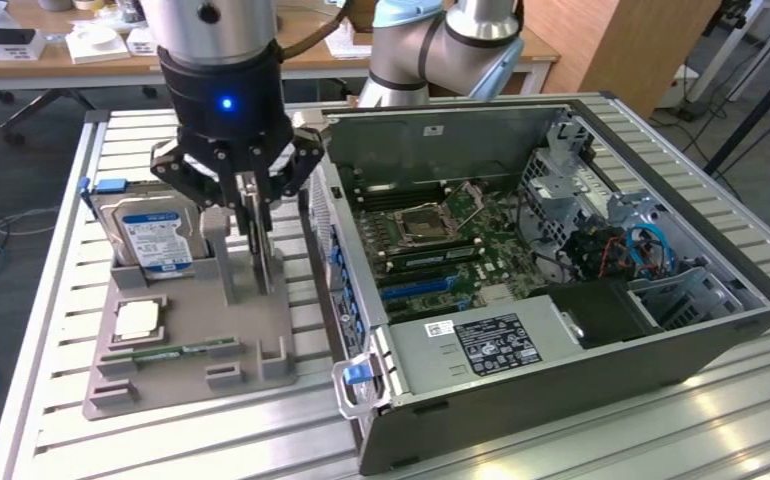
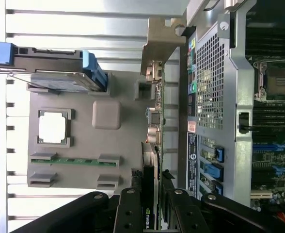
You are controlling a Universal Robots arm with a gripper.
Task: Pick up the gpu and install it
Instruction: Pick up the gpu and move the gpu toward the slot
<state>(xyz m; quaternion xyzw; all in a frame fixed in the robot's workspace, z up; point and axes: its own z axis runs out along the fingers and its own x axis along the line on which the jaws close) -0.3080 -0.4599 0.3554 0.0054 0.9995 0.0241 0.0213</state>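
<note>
Wrist view shows the hand [image 2: 151, 208] closed on the gpu [image 2: 150, 165], one dark finger [image 2: 129, 209] pressed to each flat face of the card, near the end that carries a small green logo. The card hangs with its long edge down, and its silver bracket [image 2: 160, 46] lies at the far end from the hand.

From the exterior view, the hand [image 1: 254, 215] hangs straight down from the arm with its fingers drawn in narrow around the top edge of the gpu [image 1: 260, 255]. The card is upright and lifted clear of the grey holder [image 1: 198, 330].

That holder [image 2: 84, 145] sits flat on the slatted metal bench [image 1: 52, 300]. It carries a hard drive [image 1: 158, 235] with a blue label, propped upright at the back. A square processor chip [image 1: 136, 318] lies in a recess, and a green memory stick [image 1: 172, 350] lies flat near the front.

Just beside the holder, on the exterior view's right, an open computer case [image 1: 705, 340] lies on its side. Its motherboard [image 1: 425, 240] faces up and a labelled power supply [image 1: 485, 340] sits at the near end.
</note>
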